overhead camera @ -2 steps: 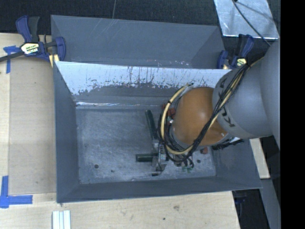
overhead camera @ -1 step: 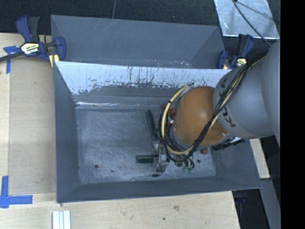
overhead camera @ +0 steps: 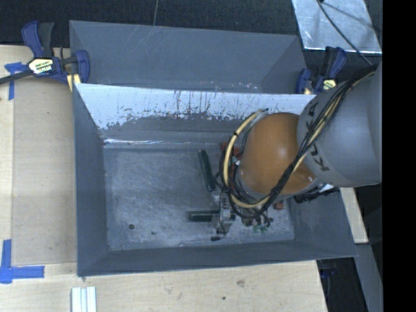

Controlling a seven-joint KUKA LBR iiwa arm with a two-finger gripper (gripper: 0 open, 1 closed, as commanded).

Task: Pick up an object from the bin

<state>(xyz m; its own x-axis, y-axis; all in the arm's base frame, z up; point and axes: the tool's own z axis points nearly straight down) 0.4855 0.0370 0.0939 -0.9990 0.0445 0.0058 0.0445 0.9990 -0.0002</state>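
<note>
Overall: a silver robot arm is reaching from the right into a grey metal bin. Its wrist, under a rounded orange cover looped with black and yellow cables, is hanging low over the near right part of the bin floor.

Jaws: they are sitting at the wrist's lower left tip, close to the floor and near the front wall. Whether they are released or clenched I cannot tell, because the wrist parts and cables are crowding them.

Task's thing: a short dark flat bar is lying crosswise on the floor, with its right end meeting the tip of the jaws. Whether it is sitting between them I cannot tell.

Neighbours: a long slim dark stick is lying just behind the bar, slanting toward the back wall. A small green piece is peeking out beneath the wrist.

Why this pose: the wrist is pointing steeply down, probably because a flat, low bar is needing a grip from above at floor level.

Progress: the bar is resting on the floor, so the lift is looking not yet done.
</note>
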